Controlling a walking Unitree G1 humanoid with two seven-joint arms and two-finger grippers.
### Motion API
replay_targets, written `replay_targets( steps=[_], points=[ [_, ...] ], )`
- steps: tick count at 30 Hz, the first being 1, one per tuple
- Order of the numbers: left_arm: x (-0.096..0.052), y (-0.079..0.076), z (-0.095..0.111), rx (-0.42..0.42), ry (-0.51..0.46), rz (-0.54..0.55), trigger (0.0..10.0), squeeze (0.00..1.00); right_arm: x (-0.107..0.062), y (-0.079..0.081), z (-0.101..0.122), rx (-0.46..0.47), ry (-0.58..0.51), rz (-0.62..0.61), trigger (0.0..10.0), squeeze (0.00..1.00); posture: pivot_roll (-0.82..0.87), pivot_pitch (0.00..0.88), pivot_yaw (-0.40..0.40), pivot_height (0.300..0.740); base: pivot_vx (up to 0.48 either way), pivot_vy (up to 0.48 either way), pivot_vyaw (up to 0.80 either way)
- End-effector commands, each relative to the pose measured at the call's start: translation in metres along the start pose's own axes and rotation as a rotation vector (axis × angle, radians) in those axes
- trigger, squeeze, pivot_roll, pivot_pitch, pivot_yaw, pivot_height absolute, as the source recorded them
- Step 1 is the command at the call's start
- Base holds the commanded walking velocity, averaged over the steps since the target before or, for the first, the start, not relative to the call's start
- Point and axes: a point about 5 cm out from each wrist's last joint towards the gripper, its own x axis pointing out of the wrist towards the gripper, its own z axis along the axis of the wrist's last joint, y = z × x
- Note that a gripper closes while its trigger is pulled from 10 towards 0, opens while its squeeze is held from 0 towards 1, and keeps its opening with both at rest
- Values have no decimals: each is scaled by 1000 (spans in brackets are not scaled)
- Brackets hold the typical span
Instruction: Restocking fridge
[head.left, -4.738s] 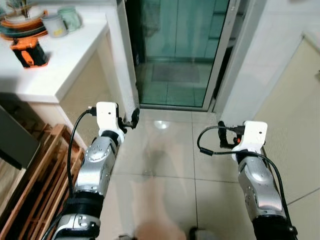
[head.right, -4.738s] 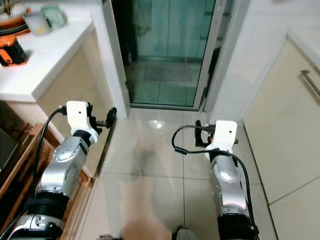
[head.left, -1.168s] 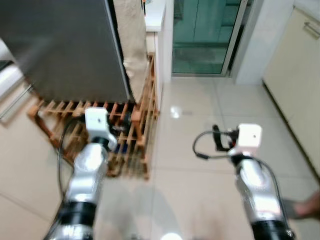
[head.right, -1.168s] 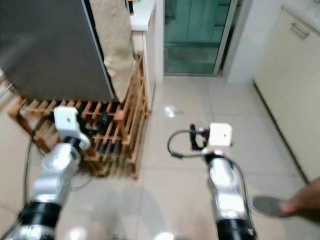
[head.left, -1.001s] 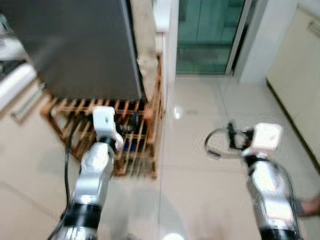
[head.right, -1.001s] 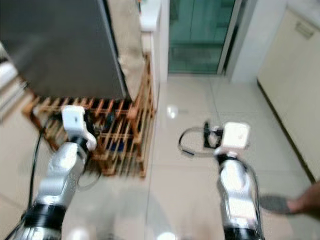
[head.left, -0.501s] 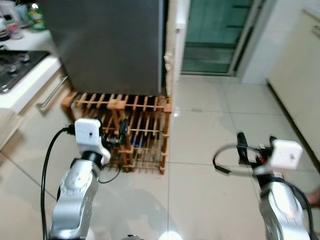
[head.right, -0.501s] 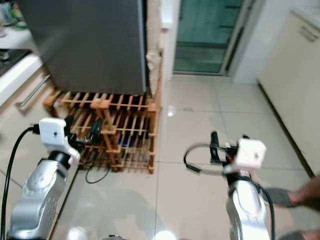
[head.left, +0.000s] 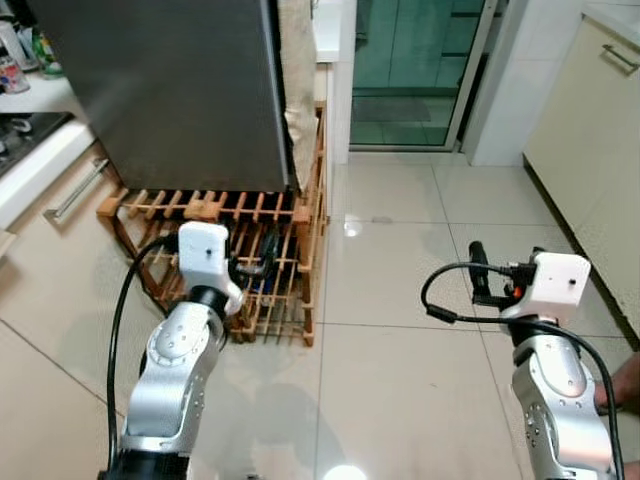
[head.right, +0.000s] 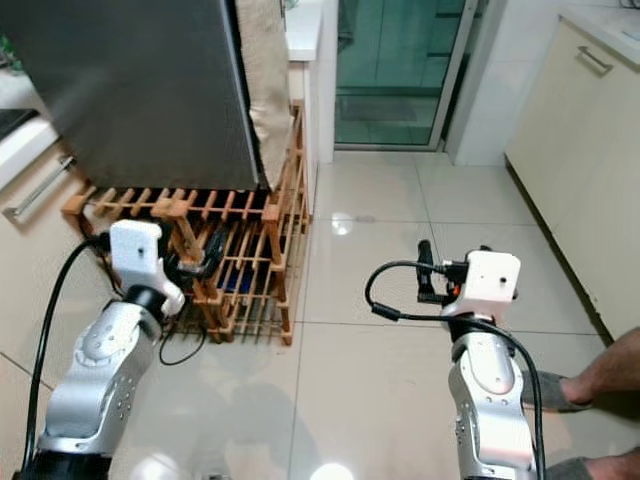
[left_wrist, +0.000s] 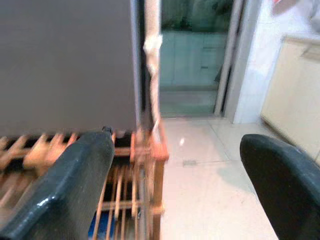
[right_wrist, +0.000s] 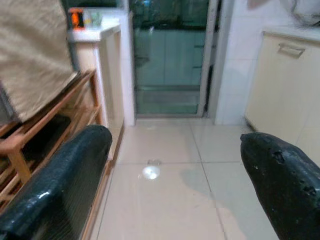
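Note:
A tall dark grey fridge (head.left: 170, 90) stands closed on a low wooden slatted rack (head.left: 285, 255) ahead on my left. My left gripper (head.left: 255, 268) is held out in front of the rack, level with its slats. In the left wrist view its fingers (left_wrist: 65, 185) stand wide apart with nothing between them. My right gripper (head.left: 478, 272) hovers over the tiled floor to the right, also open and empty, as its fingers (right_wrist: 55, 180) show in the right wrist view.
A beige cloth (head.left: 298, 90) hangs down the fridge's right side. A glass sliding door (head.left: 410, 70) is straight ahead. Cream cabinets (head.left: 590, 150) line the right wall, and a counter with a drawer handle (head.left: 75, 190) is at the left. A person's slippered foot (head.right: 590, 385) is at my right.
My view has swung from the glass door and white counter round to the fridge, and in the last half second a little back rightward. Both grippers stay open and empty.

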Motion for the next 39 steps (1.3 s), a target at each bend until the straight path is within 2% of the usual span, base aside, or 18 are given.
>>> replay_targets(
  steps=[1,3,5,15,39],
  points=[
    [5,4,0,23,16,30,10000,0,5,4,3,-10,-18,20,10000,0,-108,0,54,740,442,0,0],
    [7,6,0,8,9,38,10000,0,5,9,4,15,-27,63,10000,0,-108,0,55,740,0,0,0],
    [8,7,2,13,2,36,10000,0,6,12,3,-20,-24,83,10000,0,-108,0,55,740,0,0,472],
    [12,0,8,52,-39,-35,10000,0,9,9,-3,-34,6,41,10000,0,-108,0,53,740,60,0,231],
    [14,-7,9,27,-59,-62,10000,0,17,12,1,-42,-21,44,10000,0,-111,0,54,740,478,0,0]
  ],
)
